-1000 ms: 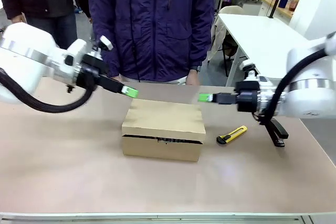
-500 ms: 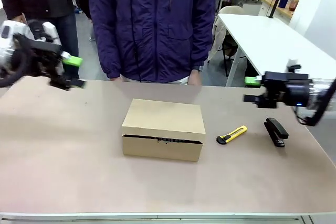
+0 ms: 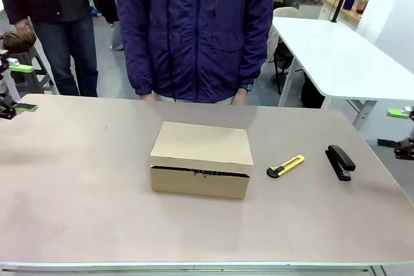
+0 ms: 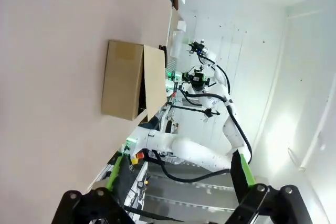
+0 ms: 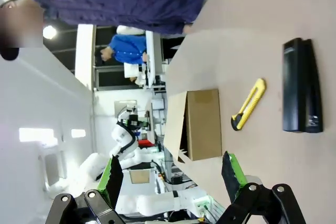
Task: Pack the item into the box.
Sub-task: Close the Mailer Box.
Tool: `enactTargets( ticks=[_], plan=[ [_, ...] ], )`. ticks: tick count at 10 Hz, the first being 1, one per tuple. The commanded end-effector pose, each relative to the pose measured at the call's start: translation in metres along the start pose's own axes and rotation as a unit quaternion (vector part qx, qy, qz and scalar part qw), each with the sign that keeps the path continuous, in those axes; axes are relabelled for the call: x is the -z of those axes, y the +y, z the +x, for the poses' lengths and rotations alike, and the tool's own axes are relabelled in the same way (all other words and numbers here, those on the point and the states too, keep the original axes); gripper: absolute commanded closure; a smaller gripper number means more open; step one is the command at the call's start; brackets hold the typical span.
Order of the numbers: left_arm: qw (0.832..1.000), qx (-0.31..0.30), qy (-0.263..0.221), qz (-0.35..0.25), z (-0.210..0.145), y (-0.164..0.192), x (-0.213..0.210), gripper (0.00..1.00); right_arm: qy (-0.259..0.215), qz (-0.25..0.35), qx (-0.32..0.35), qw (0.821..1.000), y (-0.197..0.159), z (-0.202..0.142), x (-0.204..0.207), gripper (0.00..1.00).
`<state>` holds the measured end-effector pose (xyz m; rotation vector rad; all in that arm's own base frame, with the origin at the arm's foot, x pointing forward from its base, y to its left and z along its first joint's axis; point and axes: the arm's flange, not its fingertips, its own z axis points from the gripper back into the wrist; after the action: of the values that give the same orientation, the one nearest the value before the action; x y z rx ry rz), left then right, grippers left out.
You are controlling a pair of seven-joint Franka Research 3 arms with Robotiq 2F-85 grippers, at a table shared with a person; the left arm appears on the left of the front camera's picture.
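Both grippers, left gripper (image 3: 19,86) and right gripper (image 3: 396,127), have withdrawn from above the box to opposite table (image 3: 84,211) edges, jaws spread and empty, leaving one closed box (image 3: 201,159) at centre, one yellow knife (image 3: 286,166), one black stapler (image 3: 340,161) and one person's jacket (image 3: 194,30) behind.

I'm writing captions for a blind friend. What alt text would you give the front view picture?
A closed brown cardboard box sits mid-table, with a yellow utility knife and a black stapler to its right. A person in a dark blue jacket stands at the far edge. The left gripper and right gripper sit at the picture's side edges, jaws open.
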<state>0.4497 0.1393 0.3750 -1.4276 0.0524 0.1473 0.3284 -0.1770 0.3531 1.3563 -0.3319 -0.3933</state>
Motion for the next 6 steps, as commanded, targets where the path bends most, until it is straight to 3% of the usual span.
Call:
enactTargets(
  ticks=[1, 2, 3, 6],
  plan=[
    [1.000, 0.011, 0.004, -0.026, 0.008, 0.005, -0.016, 0.00, 0.003, 0.027, 0.024, 0.999, -0.008, 0.033, -0.010, 0.00],
    [0.999, 0.008, -0.034, -0.030, 0.012, 0.010, -0.017, 0.00, -0.003, 0.028, 0.015, 0.999, -0.008, 0.033, -0.002, 0.00],
    [1.000, -0.004, -0.001, -0.007, 0.004, 0.007, -0.010, 0.00, -0.001, 0.005, 0.013, 1.000, -0.009, 0.012, -0.009, 0.00],
    [1.000, -0.004, -0.001, -0.007, 0.004, 0.007, -0.010, 0.00, -0.001, 0.005, 0.013, 1.000, -0.009, 0.012, -0.009, 0.00]
  ],
)
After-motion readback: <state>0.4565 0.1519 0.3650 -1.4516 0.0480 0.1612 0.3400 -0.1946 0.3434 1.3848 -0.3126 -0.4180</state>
